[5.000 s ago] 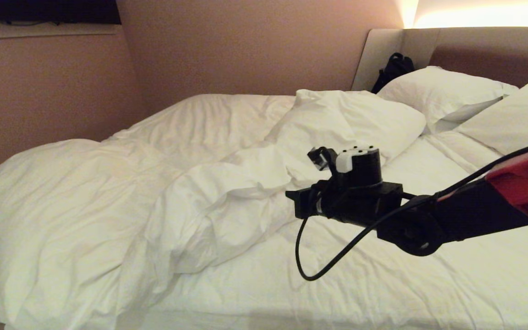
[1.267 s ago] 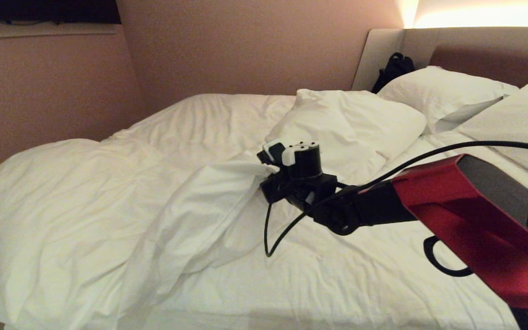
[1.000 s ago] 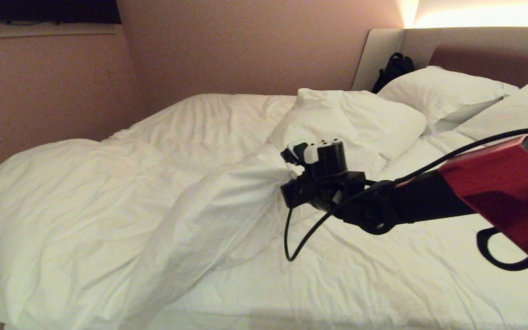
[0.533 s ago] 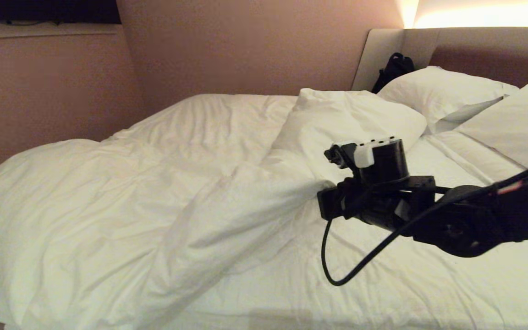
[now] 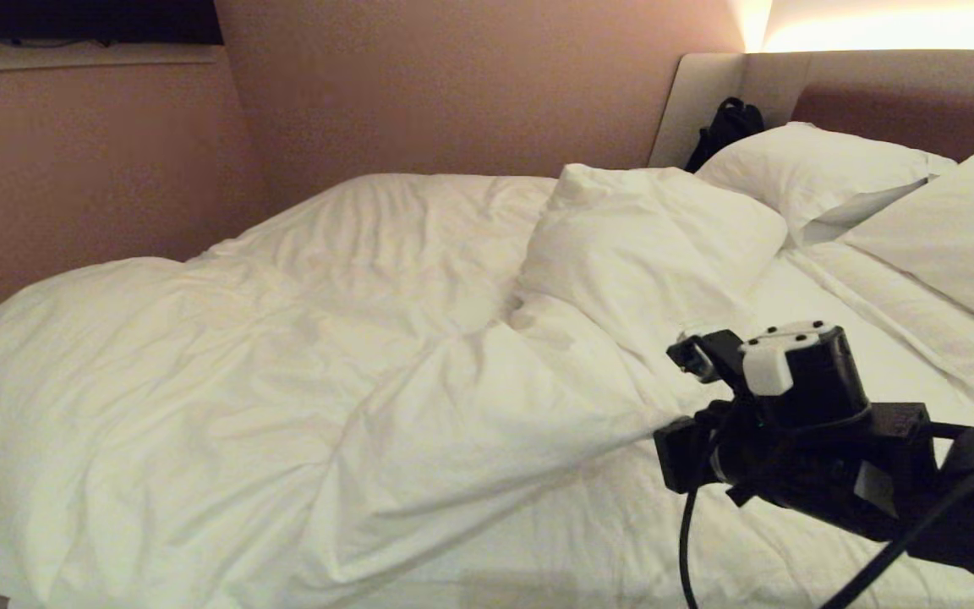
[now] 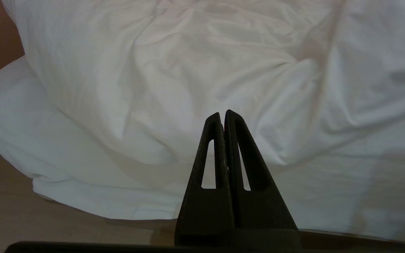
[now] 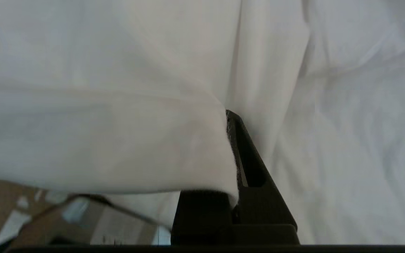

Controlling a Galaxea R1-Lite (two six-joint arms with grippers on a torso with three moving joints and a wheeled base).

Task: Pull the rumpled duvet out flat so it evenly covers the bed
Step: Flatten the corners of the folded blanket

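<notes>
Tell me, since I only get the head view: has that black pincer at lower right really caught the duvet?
Observer: Yes. The right wrist view shows the right pincer shut on a fold of the duvet, with cloth draped over it.
Operator: Where is the other arm?
Observer: The left pincer is shut and empty, pointing at the duvet's overhanging side.
Operator: What's below that?
Observer: Wood-coloured floor.
</notes>
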